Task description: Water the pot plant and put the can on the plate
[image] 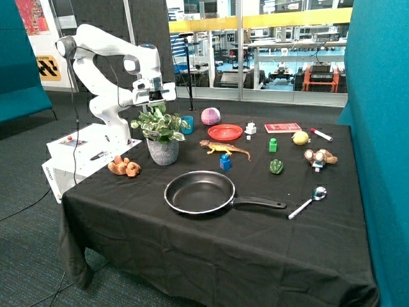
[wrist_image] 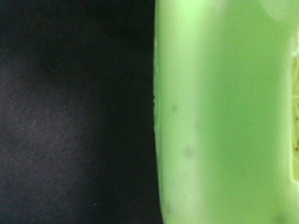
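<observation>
The pot plant (image: 162,137), with green-and-white leaves in a grey pot, stands near the table's back corner closest to the robot base. My gripper (image: 155,106) hangs just behind the plant, partly hidden by its leaves. The light-green can (wrist_image: 224,112) fills half of the wrist view, very close to the camera, over black cloth. In the outside view the can is partly hidden behind the plant. The red plate (image: 225,132) lies further along the back of the table, past a blue cup (image: 186,124), with nothing on it.
A black frying pan (image: 199,192) sits at the front middle. A toy lizard (image: 223,148), a blue block (image: 225,162), a pink ball (image: 210,116), a dark green pepper toy (image: 276,166), a spoon (image: 308,201) and a plush toy (image: 124,167) lie around.
</observation>
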